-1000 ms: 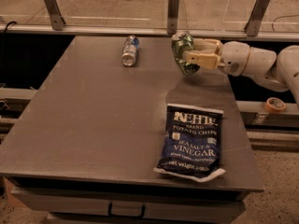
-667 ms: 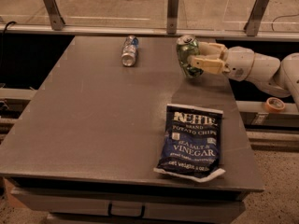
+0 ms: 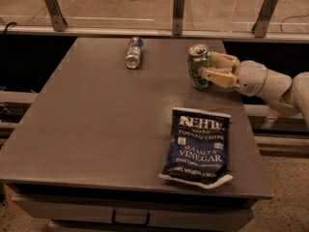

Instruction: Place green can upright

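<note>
Grey table (image 3: 96, 129) fills most of the view, backed by a glass barrier on metal posts (image 3: 178, 11), with speckled floor at the near right. The green can (image 3: 198, 67) is found at the far right of the tabletop, its long axis vertical or very nearly so and its silver top facing up. It is being released from the right by the gripper (image 3: 208, 66), whose fingers are opening at its sides, the white arm (image 3: 270, 83) reaching in past the table's right edge. Whether the base is fully seated on the surface cannot be told. A silver-and-blue can (image 3: 133, 52) lies on its side to the far left, well apart. A bag of Kettle Brand potato chips (image 3: 197, 146) lies flat, nearer.
</note>
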`<state>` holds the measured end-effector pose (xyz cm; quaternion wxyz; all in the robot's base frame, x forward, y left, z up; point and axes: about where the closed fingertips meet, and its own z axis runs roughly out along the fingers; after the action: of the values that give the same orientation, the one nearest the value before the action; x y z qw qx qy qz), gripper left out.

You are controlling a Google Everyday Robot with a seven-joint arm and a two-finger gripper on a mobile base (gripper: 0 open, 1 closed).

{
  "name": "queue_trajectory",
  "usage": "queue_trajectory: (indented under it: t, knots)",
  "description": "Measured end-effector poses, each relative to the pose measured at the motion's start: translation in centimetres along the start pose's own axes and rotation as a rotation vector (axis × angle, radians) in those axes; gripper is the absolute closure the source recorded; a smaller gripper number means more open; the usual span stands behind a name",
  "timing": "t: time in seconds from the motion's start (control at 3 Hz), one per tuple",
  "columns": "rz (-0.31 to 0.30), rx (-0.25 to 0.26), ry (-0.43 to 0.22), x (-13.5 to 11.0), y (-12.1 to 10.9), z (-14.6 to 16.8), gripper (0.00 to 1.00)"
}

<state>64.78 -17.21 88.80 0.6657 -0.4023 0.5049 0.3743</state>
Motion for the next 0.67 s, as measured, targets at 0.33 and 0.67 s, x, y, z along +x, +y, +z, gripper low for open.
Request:
queue_trajectory:
  t: [0.33, 0.67]
  knots:
    - [0.002, 0.026, -0.027, 0.97, 0.30, -0.77, 0.28]
    - [0.002, 0.021, -0.028, 0.93, 0.41, -0.45, 0.04]
